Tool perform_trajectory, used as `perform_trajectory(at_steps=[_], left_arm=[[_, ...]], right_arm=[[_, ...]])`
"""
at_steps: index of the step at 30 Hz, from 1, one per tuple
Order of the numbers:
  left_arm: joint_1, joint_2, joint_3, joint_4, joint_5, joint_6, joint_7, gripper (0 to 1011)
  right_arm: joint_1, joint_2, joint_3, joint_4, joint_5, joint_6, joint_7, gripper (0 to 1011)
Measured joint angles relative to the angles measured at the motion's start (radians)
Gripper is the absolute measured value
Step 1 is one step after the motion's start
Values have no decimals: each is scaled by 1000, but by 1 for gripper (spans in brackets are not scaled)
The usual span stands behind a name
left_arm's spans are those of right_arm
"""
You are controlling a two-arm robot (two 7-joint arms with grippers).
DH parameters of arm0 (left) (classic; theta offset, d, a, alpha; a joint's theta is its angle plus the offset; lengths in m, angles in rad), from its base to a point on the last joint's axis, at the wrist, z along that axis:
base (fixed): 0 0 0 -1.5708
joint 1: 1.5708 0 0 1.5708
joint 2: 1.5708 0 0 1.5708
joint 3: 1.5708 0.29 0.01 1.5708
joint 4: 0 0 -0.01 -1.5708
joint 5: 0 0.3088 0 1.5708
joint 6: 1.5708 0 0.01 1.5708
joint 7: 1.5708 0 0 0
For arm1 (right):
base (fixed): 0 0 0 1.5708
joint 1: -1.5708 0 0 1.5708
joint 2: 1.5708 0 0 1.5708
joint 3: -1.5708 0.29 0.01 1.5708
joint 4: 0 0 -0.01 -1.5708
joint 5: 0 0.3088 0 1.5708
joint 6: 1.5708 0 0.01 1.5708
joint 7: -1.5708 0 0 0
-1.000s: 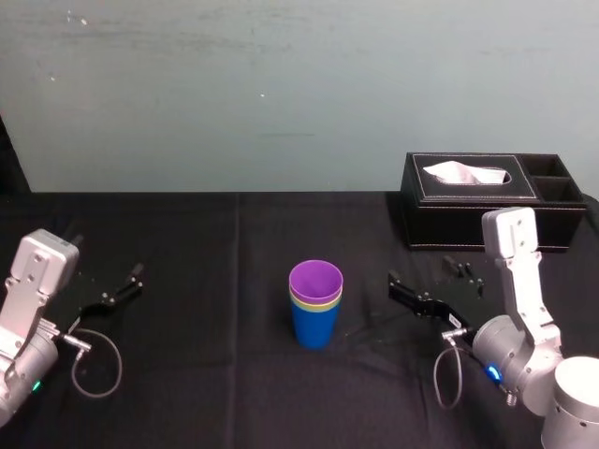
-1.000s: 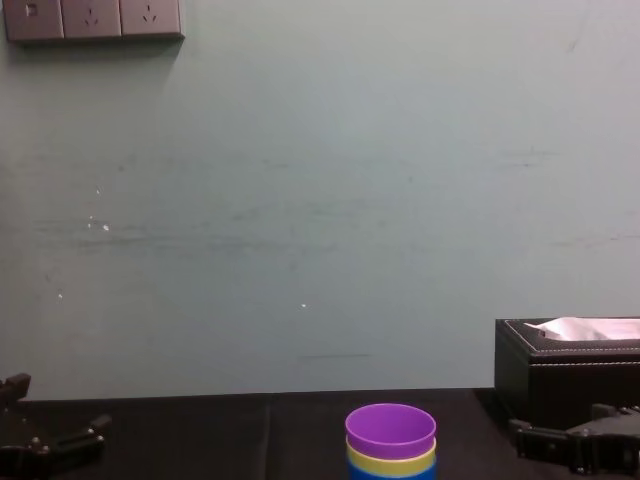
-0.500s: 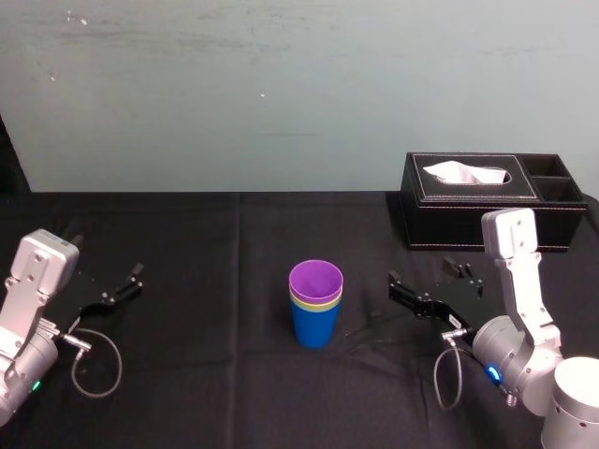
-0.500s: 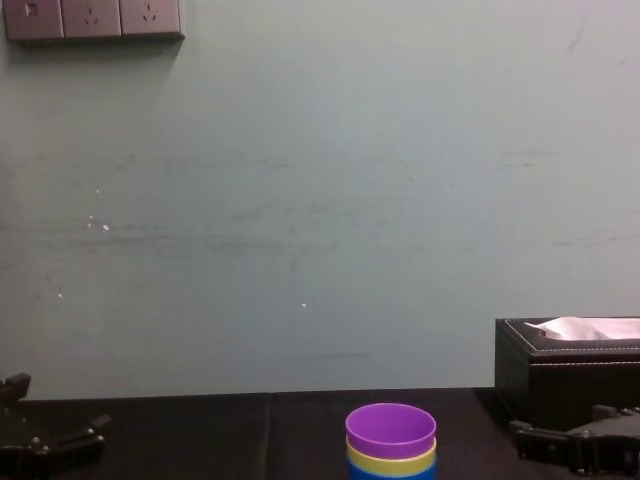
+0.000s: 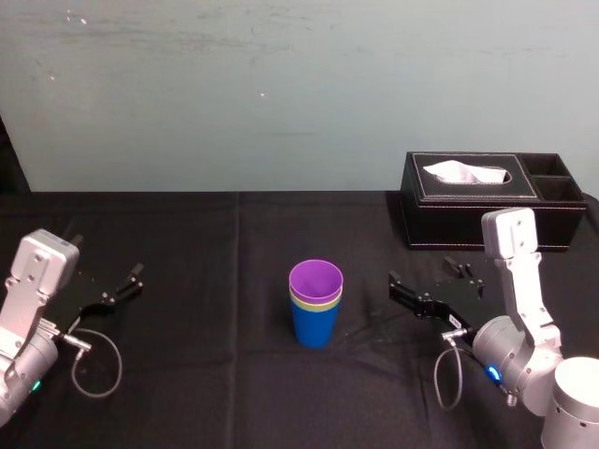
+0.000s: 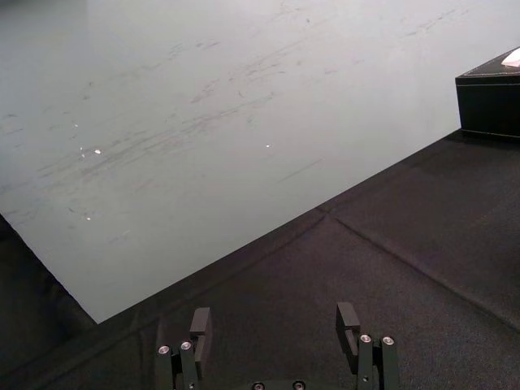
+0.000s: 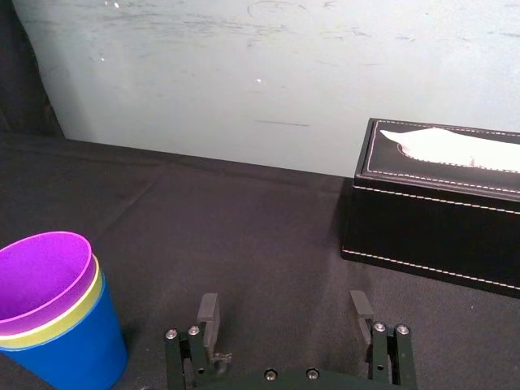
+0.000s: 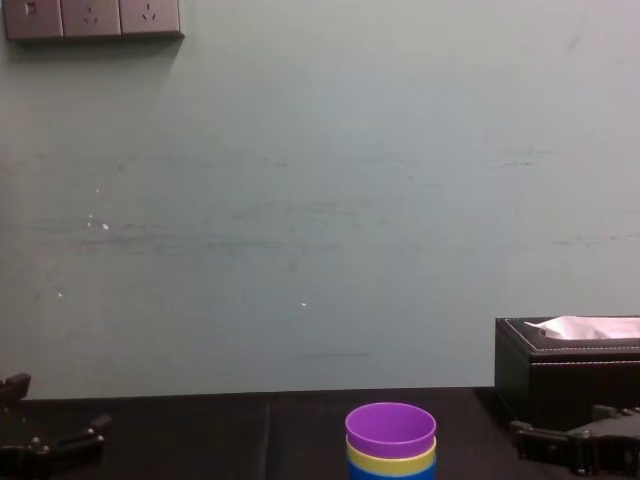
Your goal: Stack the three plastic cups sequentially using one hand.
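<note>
3 plastic cups (image 5: 314,318) stand nested upright: blue, yellow-green, purple innermost.

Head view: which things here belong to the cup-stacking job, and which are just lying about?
Job: purple cup, nested in the yellow-green cup, nested in the blue cup; right gripper, open, to the right of the stack.

Lying about: black tissue box at back right; left gripper, open, parked at the table's left.
</note>
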Motion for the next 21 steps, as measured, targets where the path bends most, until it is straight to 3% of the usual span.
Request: perform_trajectory(at_steps=[21], left_arm=[[0, 0, 0, 0, 0, 0, 0, 1000]], right_arm=[[0, 0, 0, 0, 1, -1, 0, 1003]])
